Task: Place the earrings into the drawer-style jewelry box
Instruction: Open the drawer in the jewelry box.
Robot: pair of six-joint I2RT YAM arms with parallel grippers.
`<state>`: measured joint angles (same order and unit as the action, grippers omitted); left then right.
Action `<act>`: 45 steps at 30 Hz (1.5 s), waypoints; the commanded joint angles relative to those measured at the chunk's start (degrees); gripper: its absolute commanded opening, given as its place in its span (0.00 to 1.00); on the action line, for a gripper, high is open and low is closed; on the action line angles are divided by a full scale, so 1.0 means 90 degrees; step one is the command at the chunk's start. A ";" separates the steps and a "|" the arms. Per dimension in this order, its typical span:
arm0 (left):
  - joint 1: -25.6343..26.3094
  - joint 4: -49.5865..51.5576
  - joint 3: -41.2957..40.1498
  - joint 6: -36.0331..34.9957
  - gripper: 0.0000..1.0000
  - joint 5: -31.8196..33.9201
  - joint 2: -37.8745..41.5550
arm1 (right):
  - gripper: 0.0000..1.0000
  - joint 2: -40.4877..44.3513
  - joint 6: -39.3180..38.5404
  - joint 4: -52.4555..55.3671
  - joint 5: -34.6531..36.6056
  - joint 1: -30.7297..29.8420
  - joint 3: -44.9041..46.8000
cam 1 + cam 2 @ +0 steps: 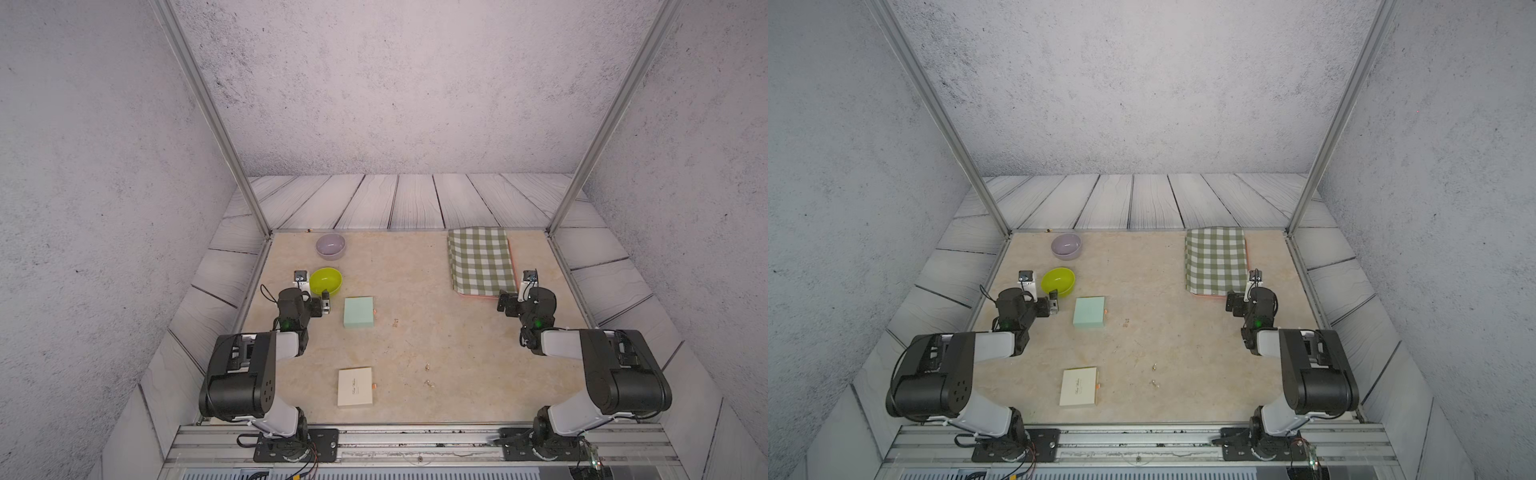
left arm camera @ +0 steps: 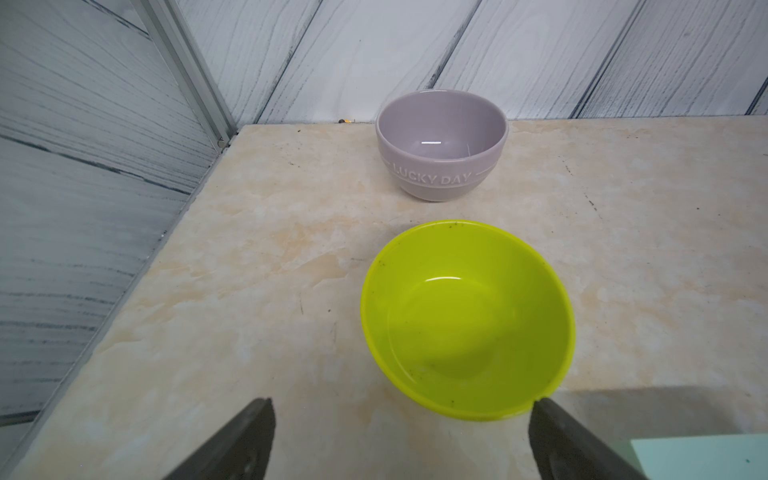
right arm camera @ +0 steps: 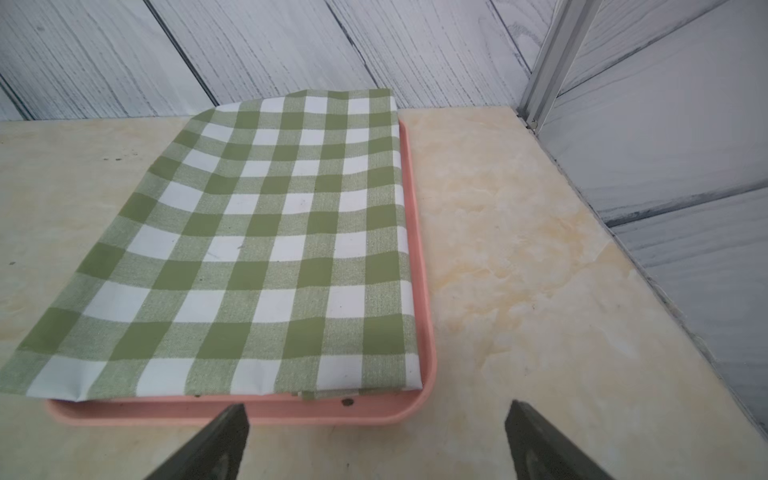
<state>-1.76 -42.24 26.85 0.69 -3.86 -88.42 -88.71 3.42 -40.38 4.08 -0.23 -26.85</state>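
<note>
Hovering near tabletop (image 1: 415,270) left edge: left tool (image 1: 326,302), jaws spread wide, nothing between them, just beside lime-green bowl (image 1: 326,280) and close to mint-green box (image 1: 358,312). In left wrist view, left tool (image 2: 401,440) fingers apart, green bowl (image 2: 467,320) rim right at one fingertip, contact unclear; lavender bowl (image 2: 442,145) farther back, lettered "LUCKY DAY".

Hanging at right side: right tool (image 1: 504,302), jaws wide too, gripping nothing, at near corner of pink tray (image 3: 411,411) covered by green-checked cloth (image 1: 480,262). In right wrist view, right tool (image 3: 376,440) fingers apart just short of tray edge.

Lying loose on tabletop, between arms, well apart from both tools: earrings (image 1: 428,383), two tiny pieces right of cream box (image 1: 355,386), another small piece (image 1: 395,321) right of mint box. Both boxes shut, orange tabs on their right sides. Earrings too small for detail.
</note>
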 commanded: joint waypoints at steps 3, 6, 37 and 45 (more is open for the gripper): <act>-0.0058 0.0051 0.0044 0.0060 0.98 0.0065 0.0088 | 0.99 0.0100 -0.0068 -0.0008 -0.0127 0.0025 0.0001; -0.0058 0.0054 0.0044 0.0060 0.98 0.0060 0.0088 | 0.99 0.0094 -0.0063 0.0004 -0.0125 0.0023 -0.0005; 0.1403 0.6927 0.3730 0.2672 0.97 0.0061 0.0625 | 0.99 -0.0275 0.2839 0.5424 -0.2044 -0.3077 -0.3837; 0.1463 0.8068 0.3920 0.2909 0.94 -0.1015 0.0512 | 0.99 -0.1557 0.2167 0.5886 -0.2970 -0.3697 -0.5107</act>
<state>10.92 22.57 61.84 24.45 -8.38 -83.74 -100.49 25.56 9.91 -17.17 -32.71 -69.54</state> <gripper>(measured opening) 0.939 0.990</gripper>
